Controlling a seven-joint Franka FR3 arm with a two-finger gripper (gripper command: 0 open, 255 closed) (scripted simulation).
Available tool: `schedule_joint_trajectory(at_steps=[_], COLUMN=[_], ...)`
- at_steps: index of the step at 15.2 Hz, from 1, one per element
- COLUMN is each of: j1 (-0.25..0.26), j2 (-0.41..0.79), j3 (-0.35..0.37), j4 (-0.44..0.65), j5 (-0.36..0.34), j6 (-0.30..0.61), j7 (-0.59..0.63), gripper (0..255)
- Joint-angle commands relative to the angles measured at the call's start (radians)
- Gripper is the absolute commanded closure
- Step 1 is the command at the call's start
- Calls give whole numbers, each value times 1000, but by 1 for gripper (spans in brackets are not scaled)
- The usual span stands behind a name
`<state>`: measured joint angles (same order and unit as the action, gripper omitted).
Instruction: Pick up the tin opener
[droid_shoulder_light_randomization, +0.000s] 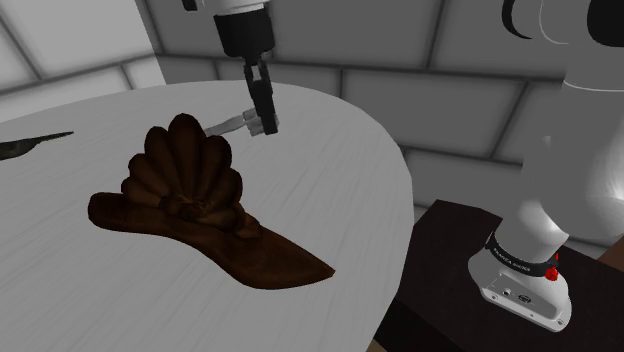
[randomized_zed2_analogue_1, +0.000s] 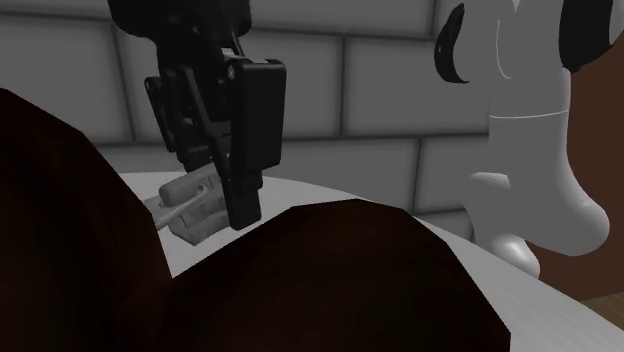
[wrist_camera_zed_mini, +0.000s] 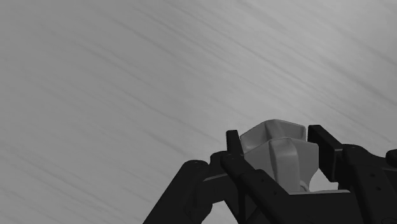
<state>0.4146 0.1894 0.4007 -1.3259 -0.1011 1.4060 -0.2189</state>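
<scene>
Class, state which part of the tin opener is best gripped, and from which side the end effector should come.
The blocky end of the tin opener, from above. That end is narrow enough to clasp, as the end effector does here, handle sticking out sideways.

1. Tin opener (droid_shoulder_light_randomization: 240, 123): plain light grey, small, with a blocky head and a slim handle
2. State: head clasped between the two black fingers of the gripper (droid_shoulder_light_randomization: 266, 126); wrist view shows the grey head (wrist_camera_zed_mini: 280, 156) pinched between them
3. Pose: roughly level; in the shoulder view the handle runs toward 9 o'clock from the head
4. Place: far part of the white table (droid_shoulder_light_randomization: 340, 190); contact with the tabletop cannot be told
</scene>
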Motion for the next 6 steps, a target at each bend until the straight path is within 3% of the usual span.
schedule_joint_trajectory(at_steps=[1, 6], j1=[7, 17], j2=[20, 45], j3=[2, 4], j4=[51, 130], j5=[-8, -19], j6=[-33, -88], j7=[3, 6], gripper=[255, 255])
